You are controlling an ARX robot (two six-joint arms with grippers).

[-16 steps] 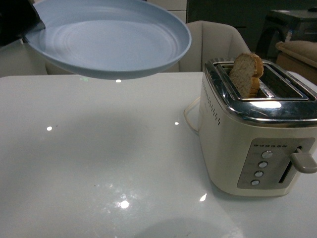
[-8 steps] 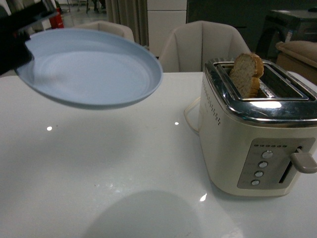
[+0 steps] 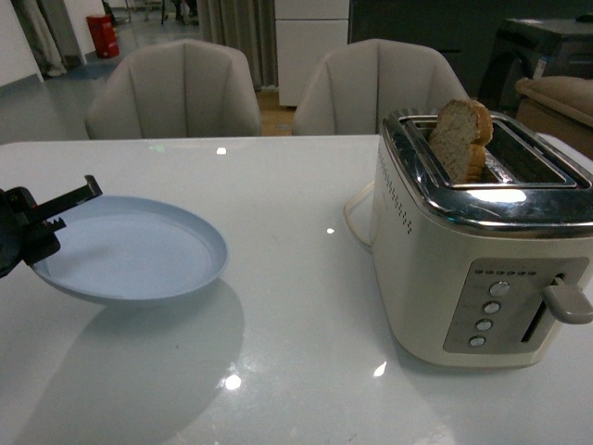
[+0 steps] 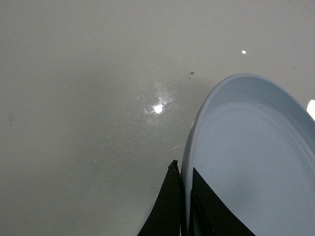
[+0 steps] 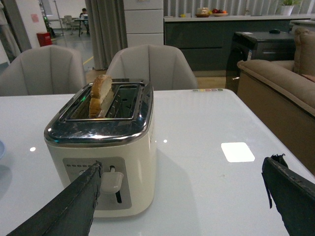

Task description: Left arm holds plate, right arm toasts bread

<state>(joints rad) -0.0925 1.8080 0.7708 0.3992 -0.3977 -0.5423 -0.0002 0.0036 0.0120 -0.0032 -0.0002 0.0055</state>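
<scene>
My left gripper (image 3: 42,225) is shut on the rim of the pale blue plate (image 3: 130,248), which hangs low over the white table at the left. In the left wrist view the dark jaws clamp the plate's (image 4: 251,162) edge, left gripper (image 4: 183,184). A slice of brown bread (image 3: 459,139) stands upright in the left slot of the cream toaster (image 3: 482,250) at the right. My right gripper (image 5: 182,177) is open wide, in front of the toaster (image 5: 103,152), one finger (image 5: 74,201) close beside its lever (image 5: 112,181). The bread (image 5: 100,93) sticks up from the slot.
The toaster's lever (image 3: 567,302) is up, on its front panel with several buttons. Two pale chairs (image 3: 176,93) stand behind the table (image 3: 296,204). A brown sofa (image 5: 280,88) lies past the table's right edge.
My left arm has lowered the plate from high at the upper left down to just above the table. The toaster and bread have not moved.
</scene>
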